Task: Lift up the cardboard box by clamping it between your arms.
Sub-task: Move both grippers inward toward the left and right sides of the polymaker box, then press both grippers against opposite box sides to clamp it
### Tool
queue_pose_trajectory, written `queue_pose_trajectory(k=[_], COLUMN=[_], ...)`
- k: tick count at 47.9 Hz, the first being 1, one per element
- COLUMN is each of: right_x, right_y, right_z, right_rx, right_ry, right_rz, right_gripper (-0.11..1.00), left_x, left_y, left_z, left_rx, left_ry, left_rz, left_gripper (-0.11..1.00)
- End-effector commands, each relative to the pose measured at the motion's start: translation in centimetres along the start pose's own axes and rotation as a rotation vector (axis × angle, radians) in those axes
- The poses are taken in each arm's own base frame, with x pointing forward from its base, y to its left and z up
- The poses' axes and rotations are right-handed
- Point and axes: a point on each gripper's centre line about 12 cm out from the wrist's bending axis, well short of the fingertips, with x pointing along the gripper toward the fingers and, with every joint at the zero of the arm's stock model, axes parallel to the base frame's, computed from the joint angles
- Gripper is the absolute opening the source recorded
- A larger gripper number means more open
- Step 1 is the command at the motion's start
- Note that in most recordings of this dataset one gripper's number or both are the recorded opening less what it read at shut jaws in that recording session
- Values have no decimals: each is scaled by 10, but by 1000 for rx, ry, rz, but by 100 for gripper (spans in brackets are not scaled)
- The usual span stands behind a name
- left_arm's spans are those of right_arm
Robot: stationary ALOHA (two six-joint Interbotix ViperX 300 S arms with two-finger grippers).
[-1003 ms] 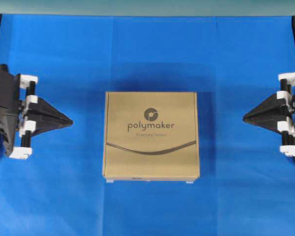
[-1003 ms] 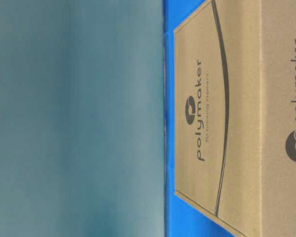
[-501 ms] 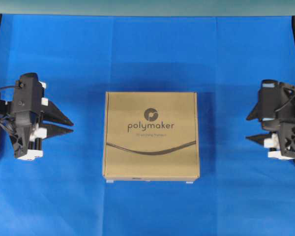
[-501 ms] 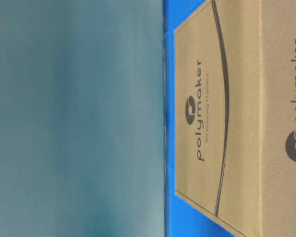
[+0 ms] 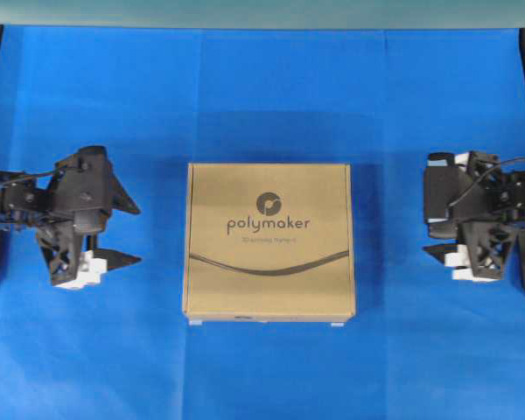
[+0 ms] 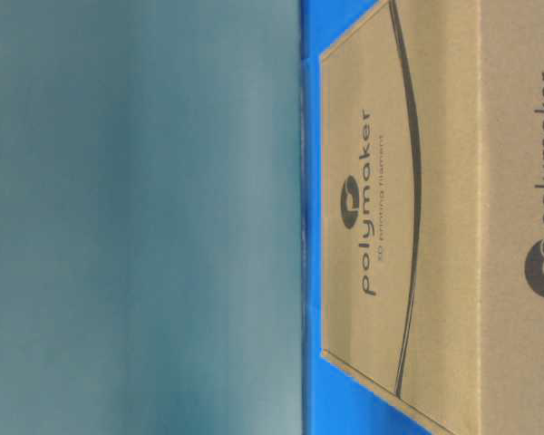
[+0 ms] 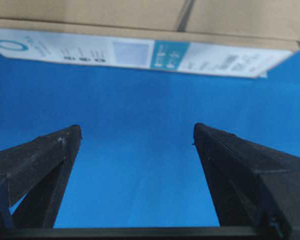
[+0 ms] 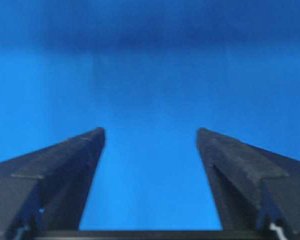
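The box (image 5: 269, 241) lies flat in the middle of the blue cloth (image 5: 262, 96). The left gripper (image 5: 133, 234) and right gripper (image 5: 433, 229) wait beside it, jaws wide apart, holding nothing.

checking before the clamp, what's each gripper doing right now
left gripper: open, holding nothing, short of the cardboard box.
right gripper: open, holding nothing, only blue cloth between its fingers.
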Motion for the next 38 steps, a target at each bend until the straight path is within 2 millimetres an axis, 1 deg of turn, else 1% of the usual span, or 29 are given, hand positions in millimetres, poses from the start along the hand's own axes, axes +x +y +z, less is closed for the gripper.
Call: queue_pose_trajectory(k=[1, 7, 11, 23, 29, 38], right_x=[6, 22, 32, 61, 72, 78], right_y=[-1, -1, -1, -1, 0, 0], right_z=[12, 14, 17, 41, 46, 54], right_rx=[-9, -12, -15, -20, -24, -28], right_ry=[-40, -29, -24, -51, -36, -36], right_rz=[-4, -2, -1, 1, 4, 6], right_gripper=[100, 100, 100, 100, 100, 100], left_x=[7, 19, 27, 48, 57, 67], left_y=[1, 3, 3, 4, 5, 6], left_z=[4, 3, 7, 13, 13, 17], left_rx=[2, 0, -7, -9, -13, -17], left_ry=[-11, 9, 15, 51, 73, 85], left_rz=[4, 7, 10, 14, 16, 19], left_gripper=[88, 88, 88, 88, 88, 88])
